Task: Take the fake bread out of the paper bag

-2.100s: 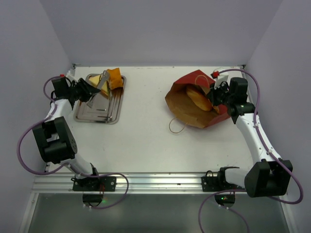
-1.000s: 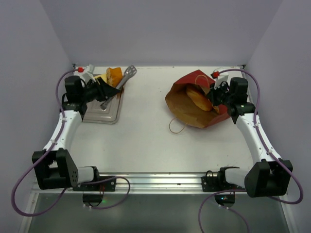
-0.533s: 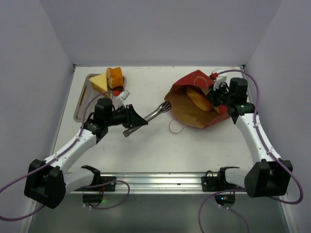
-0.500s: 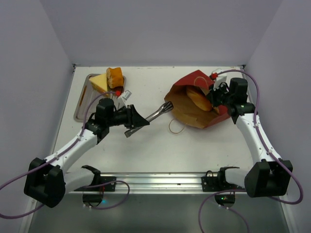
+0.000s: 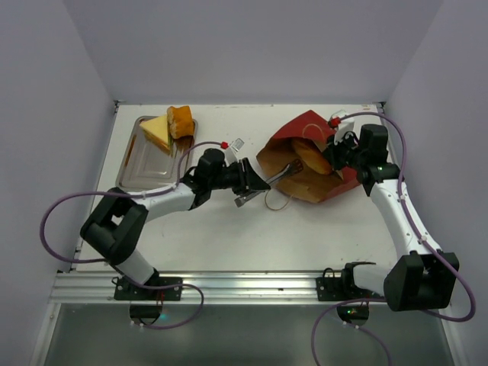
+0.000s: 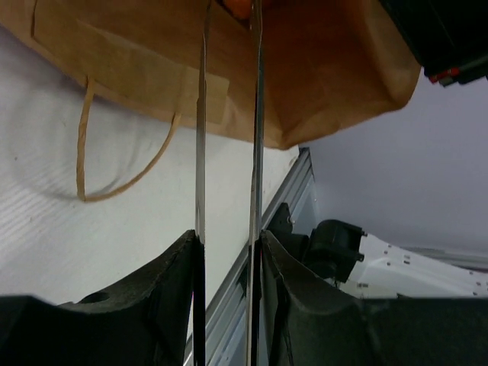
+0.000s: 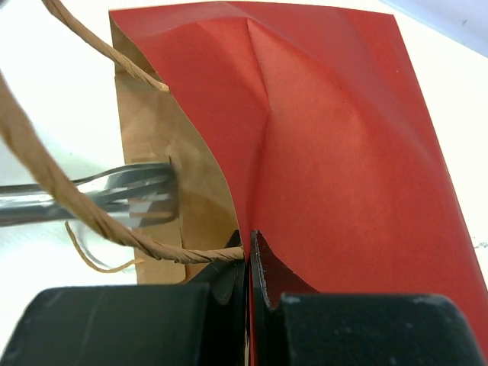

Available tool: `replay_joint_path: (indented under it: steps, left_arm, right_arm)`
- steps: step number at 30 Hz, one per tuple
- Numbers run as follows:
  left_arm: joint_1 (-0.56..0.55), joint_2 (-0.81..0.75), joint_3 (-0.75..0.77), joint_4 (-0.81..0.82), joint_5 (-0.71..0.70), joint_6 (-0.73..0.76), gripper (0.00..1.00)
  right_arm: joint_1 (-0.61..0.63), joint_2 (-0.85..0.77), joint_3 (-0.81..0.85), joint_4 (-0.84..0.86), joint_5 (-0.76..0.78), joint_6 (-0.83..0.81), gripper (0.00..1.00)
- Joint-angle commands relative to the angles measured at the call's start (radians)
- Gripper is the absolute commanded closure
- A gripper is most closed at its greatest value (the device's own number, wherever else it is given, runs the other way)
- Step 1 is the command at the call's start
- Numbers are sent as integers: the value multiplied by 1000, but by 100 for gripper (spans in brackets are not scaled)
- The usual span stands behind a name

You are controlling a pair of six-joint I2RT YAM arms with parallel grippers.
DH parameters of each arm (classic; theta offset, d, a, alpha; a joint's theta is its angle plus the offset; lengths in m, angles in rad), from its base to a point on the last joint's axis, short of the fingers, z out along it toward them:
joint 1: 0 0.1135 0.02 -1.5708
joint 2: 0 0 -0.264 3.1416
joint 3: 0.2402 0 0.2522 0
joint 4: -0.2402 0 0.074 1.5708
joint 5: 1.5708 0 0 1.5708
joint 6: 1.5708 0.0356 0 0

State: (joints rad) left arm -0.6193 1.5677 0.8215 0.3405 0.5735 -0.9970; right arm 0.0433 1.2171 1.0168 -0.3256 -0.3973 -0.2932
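The paper bag [image 5: 307, 128] lies on its side at the right, red outside, brown inside, mouth facing left. A loaf of fake bread [image 5: 311, 155] lies inside it. My left gripper [image 5: 248, 180] is shut on metal tongs [image 5: 279, 175], whose tips reach into the bag's mouth near the loaf. In the left wrist view the two tong arms [image 6: 201, 145] run up into the brown bag [image 6: 313, 69], my gripper [image 6: 227, 240] clamped around them. My right gripper [image 5: 335, 152] is shut on the bag's upper rim; its view shows the red paper [image 7: 335, 152] pinched between the jaws [image 7: 249, 244] and the tong tips [image 7: 122, 194].
A shallow steel tray [image 5: 145, 168] stands at the back left with a yellow wedge [image 5: 155, 132] and a brown bun [image 5: 181, 120] on it. A tan string handle [image 5: 274, 200] lies on the table below the bag. Walls close in left, right and behind.
My left arm swung from the tray across the table to the right, carrying the tongs; their tips went from mid-table into the bag's mouth. My right gripper kept its hold on the bag.
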Motion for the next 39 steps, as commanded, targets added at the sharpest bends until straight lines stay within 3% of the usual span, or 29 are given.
replay_joint_path:
  steps: [1,7,18,39]
  left_arm:
    - [-23,78,102,149,-69,-96,60]
    - [-33,232,189,183,-115,-187,59]
    - [-33,403,315,161,-139,-224,55]
    - [-33,486,343,262,-84,-331,50]
  right_arm:
    - [-5,-22,-17,-1,-34,-6,99]
    - [-5,-19,-27,10,-41,2,99]
    - [-5,-16,-34,16,-58,9,99]
    - [-5,-16,-40,20,-67,11,98]
